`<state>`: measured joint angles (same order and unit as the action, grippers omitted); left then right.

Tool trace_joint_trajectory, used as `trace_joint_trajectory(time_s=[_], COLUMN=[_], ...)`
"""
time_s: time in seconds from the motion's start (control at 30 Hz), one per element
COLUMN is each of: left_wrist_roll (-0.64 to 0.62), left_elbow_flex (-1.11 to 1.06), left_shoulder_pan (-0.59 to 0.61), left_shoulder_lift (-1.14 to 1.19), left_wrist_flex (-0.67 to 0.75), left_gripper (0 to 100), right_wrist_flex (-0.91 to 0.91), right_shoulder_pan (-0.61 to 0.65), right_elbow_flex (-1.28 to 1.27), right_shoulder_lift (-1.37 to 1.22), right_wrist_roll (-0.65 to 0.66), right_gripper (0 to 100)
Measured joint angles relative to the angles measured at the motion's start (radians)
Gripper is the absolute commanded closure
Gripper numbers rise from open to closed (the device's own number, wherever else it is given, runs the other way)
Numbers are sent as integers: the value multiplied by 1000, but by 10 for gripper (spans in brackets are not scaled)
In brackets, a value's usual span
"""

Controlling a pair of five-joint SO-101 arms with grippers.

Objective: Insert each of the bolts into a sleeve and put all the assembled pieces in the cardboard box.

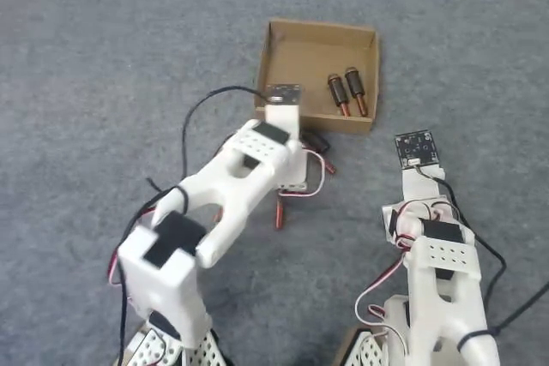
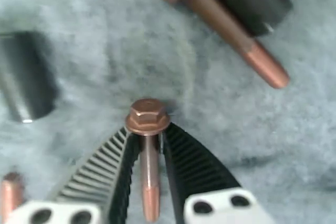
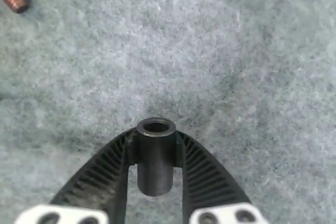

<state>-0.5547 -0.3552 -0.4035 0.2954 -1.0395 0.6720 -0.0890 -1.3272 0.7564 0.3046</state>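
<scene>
step: pairing bolt with sleeve, I reckon | left claw (image 2: 148, 132) clamped on a bolt (image 2: 147, 115) by the cardboard box (image 1: 319, 27) | right claw (image 3: 156, 139) gripping a sleeve (image 3: 156, 166) | two done pieces (image 1: 337, 92) boxed | next: needs bolt tip lined up with the bore

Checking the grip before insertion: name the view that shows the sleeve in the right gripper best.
The right wrist view: the sleeve stands clamped in the right gripper, bore facing the camera. In the high view the right arm's wrist covers it. The left wrist view looks at the left gripper and its bolt instead.
</scene>
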Motion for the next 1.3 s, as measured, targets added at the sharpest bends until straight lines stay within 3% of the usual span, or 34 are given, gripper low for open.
trace_joint_trajectory(time_s=[0.17,0.33,0.57,0.93,1.3], left_wrist_roll=[0,0,0,0,0], left_elbow_flex=[-192,-307,-377,-388,-388], left_shoulder_pan=[51,78,107,112,112], left_shoulder_lift=[-149,-249,-264,-272,-272], left_wrist_flex=[192,315,436,465,465], left_gripper=[990,989,989,989,989], right_wrist_flex=[0,-26,-313,-875,-1077], right_shoulder_pan=[0,57,83,107,166], right_elbow_flex=[0,0,-54,-55,-55], right_shoulder_lift=[0,0,0,0,0], right_wrist_roll=[-2,-104,-150,-150,-150], right_gripper=[992,992,992,992,992])
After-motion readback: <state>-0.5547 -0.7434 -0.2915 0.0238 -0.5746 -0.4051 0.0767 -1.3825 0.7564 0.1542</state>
